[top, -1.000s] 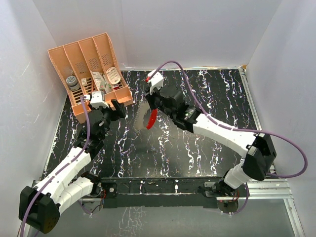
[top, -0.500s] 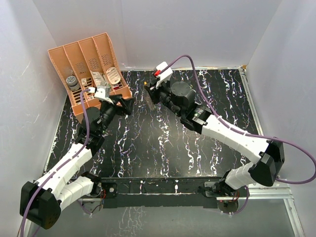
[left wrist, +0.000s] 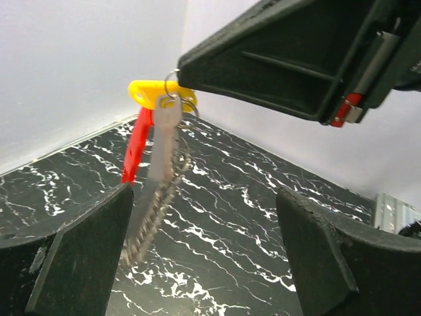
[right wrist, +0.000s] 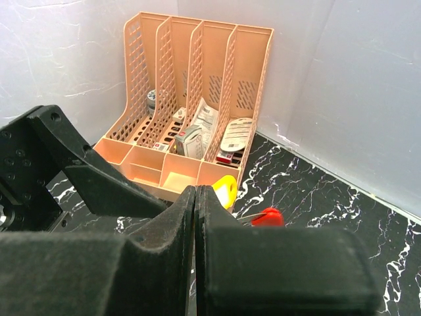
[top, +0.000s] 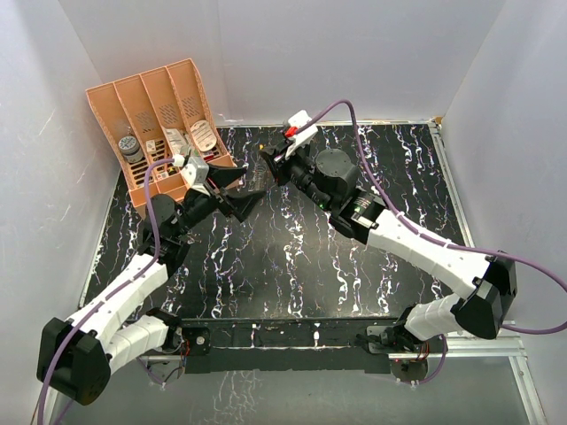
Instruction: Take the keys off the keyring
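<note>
In the left wrist view the keys hang in a bunch from the tip of my right gripper [left wrist: 181,69]: a yellow-headed key [left wrist: 154,93], a red key [left wrist: 136,148], a silvery key [left wrist: 163,138] and a short chain [left wrist: 152,207]. The thin wire keyring [left wrist: 172,78] sits right at that tip, pinched by the shut jaws. My left gripper [left wrist: 205,197] is open, its fingers [left wrist: 72,257] wide apart just below and in front of the bunch without touching it. In the top view the left gripper [top: 252,184] and the right gripper [top: 266,166] nearly meet above the table.
An orange desk organizer [top: 159,133] with small items in its slots stands at the back left, close behind the left gripper. The black marbled table [top: 292,266] is walled in by white panels on three sides.
My left gripper swung right, toward the right gripper, and opened wider. The right gripper turned and moved slightly back with the bunch; the red key no longer hangs in the top view.
</note>
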